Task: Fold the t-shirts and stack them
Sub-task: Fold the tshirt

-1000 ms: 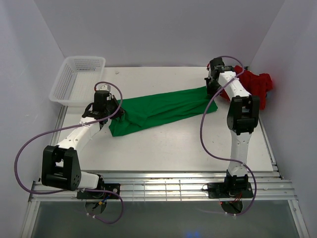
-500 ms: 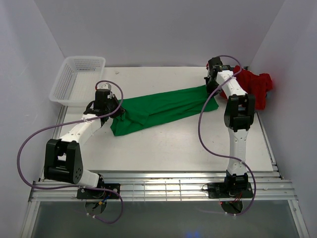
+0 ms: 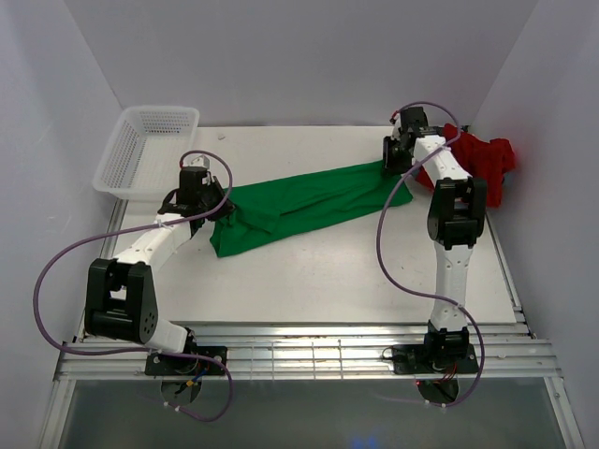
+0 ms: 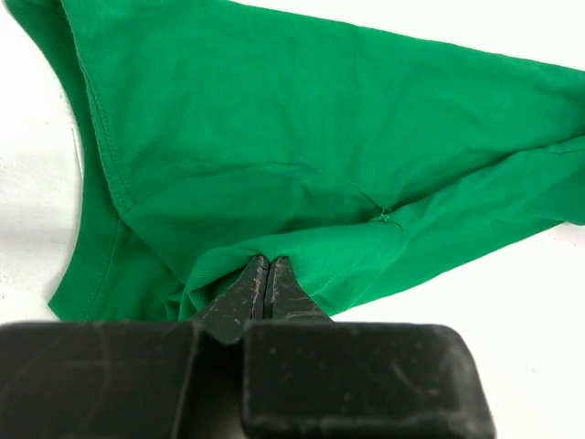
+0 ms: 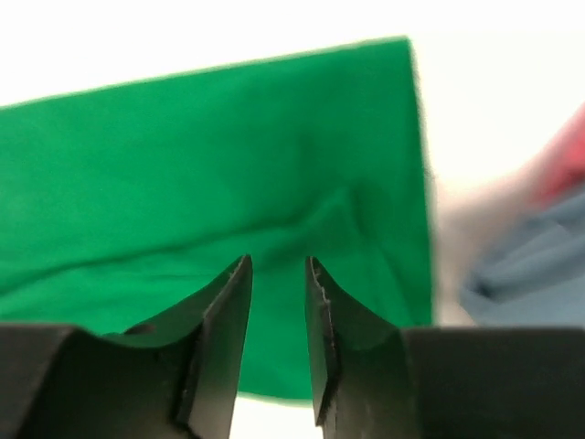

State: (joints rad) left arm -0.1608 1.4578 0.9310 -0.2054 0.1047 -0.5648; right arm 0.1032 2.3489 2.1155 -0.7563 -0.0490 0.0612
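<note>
A bright green t-shirt (image 3: 299, 201) lies stretched out in a long band across the table. My left gripper (image 3: 217, 208) is at its left end and shut on a fold of the green cloth (image 4: 302, 119), with its tips (image 4: 267, 261) pinched together. My right gripper (image 3: 391, 166) is over the shirt's right end, its jaws (image 5: 277, 265) a little apart with nothing between them and the green cloth (image 5: 210, 155) below. A red t-shirt (image 3: 482, 164) is bunched at the far right. A blue-grey cloth (image 5: 530, 265) shows blurred in the right wrist view.
A white mesh basket (image 3: 140, 154) stands at the far left corner of the table. White walls close in the left, back and right sides. The red shirt lies against the right wall behind my right arm.
My right gripper has moved a little farther back and left along the shirt's right end. My left arm has shifted slightly, and the shirt's left end has moved with it.
</note>
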